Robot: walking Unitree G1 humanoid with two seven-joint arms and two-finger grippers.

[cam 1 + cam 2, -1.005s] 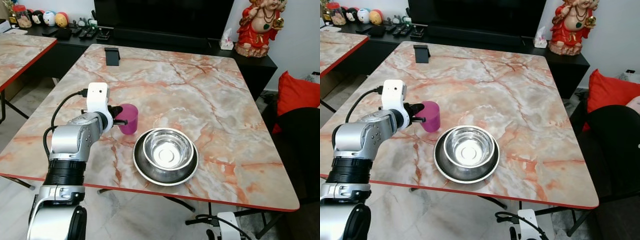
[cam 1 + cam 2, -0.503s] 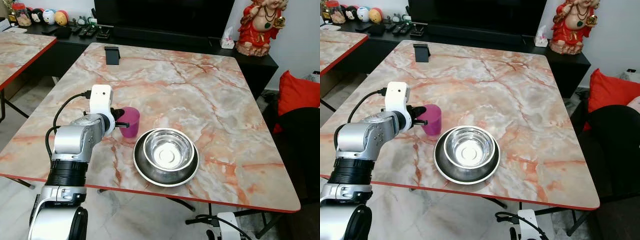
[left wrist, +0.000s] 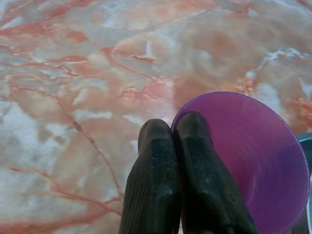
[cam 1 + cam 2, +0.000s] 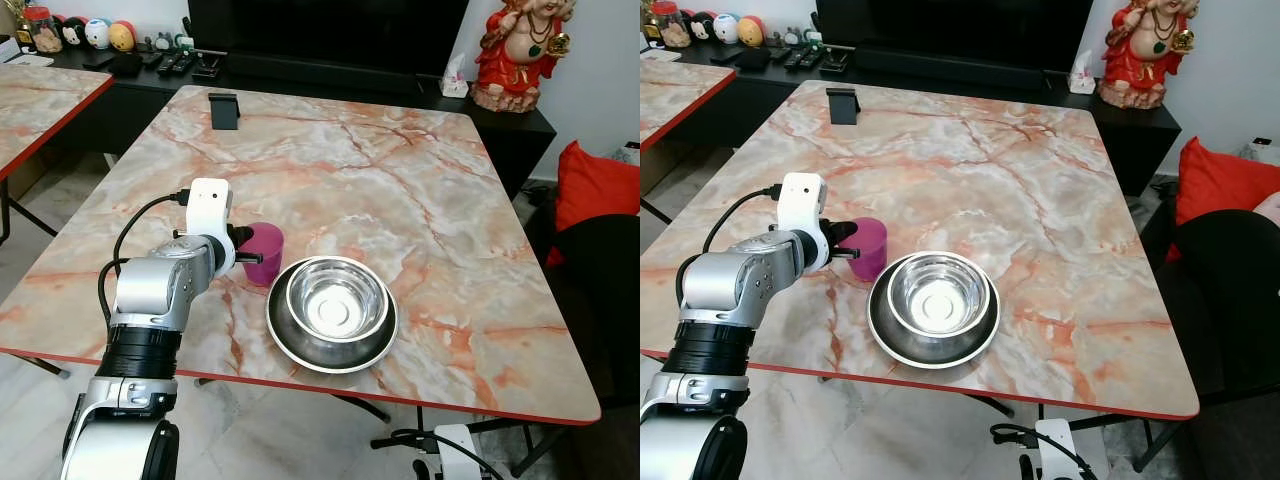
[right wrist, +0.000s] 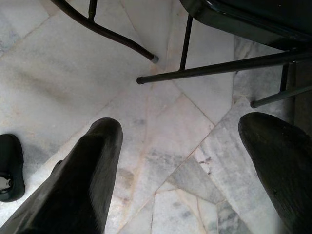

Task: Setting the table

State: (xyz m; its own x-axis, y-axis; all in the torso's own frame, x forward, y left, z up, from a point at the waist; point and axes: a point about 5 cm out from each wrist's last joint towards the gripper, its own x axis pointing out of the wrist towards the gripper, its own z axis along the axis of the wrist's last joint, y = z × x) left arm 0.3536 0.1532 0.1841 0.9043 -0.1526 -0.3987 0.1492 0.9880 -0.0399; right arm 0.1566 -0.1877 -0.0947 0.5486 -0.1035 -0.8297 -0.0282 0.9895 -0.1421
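A purple cup (image 4: 265, 250) stands upright on the marble table (image 4: 330, 170), just left of a steel bowl (image 4: 335, 300) that rests in a steel plate (image 4: 285, 335) near the front edge. My left gripper (image 4: 243, 247) is shut on the cup's rim (image 3: 234, 100), one finger (image 3: 195, 146) inside the cup and the other finger (image 3: 153, 161) outside. My right arm hangs low beside the table, its gripper (image 5: 180, 161) open over the floor.
A black phone stand (image 4: 224, 110) sits at the table's far left. A red figurine (image 4: 520, 50) and small items line the black sideboard behind. A second marble table (image 4: 40, 95) is at left, a red cushion (image 4: 595, 190) at right. Chair legs (image 5: 214, 66) cross the floor.
My left gripper has carried the cup to the right and nearer, closer to the steel plate. The bowl and plate stay put.
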